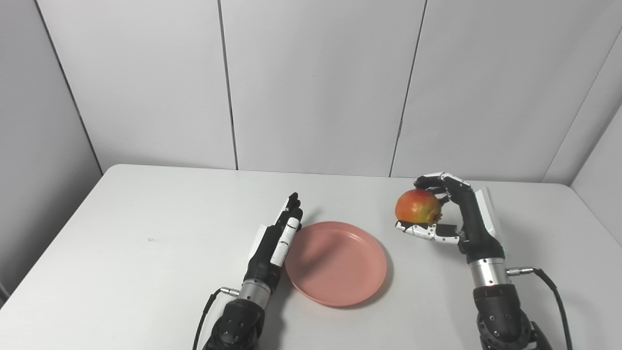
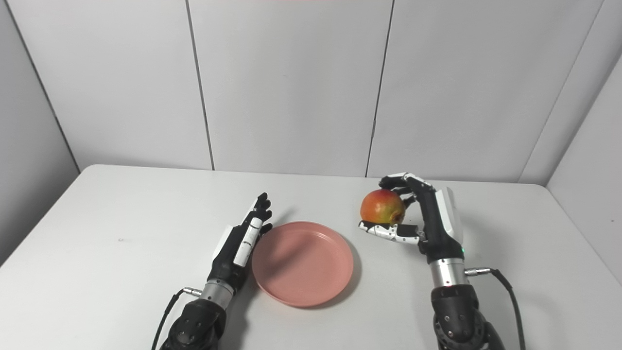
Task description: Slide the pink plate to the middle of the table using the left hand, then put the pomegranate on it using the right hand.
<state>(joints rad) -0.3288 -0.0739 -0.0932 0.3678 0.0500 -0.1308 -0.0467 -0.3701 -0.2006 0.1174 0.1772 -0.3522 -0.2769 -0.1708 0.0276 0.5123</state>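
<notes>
The pink plate (image 1: 336,262) lies flat near the middle of the white table (image 1: 146,233). My left hand (image 1: 277,238) is open, fingers straight, with its edge against the plate's left rim. My right hand (image 1: 449,214) is shut on the red-and-yellow pomegranate (image 1: 418,206), held between fingers above and thumb below, to the right of the plate and lifted off the table. The same scene shows in the right eye view: plate (image 2: 302,262), left hand (image 2: 243,238), pomegranate (image 2: 382,206), right hand (image 2: 418,216).
Grey wall panels (image 1: 316,82) stand behind the table's far edge and along both sides. Cables (image 1: 554,291) trail from both wrists toward the near edge.
</notes>
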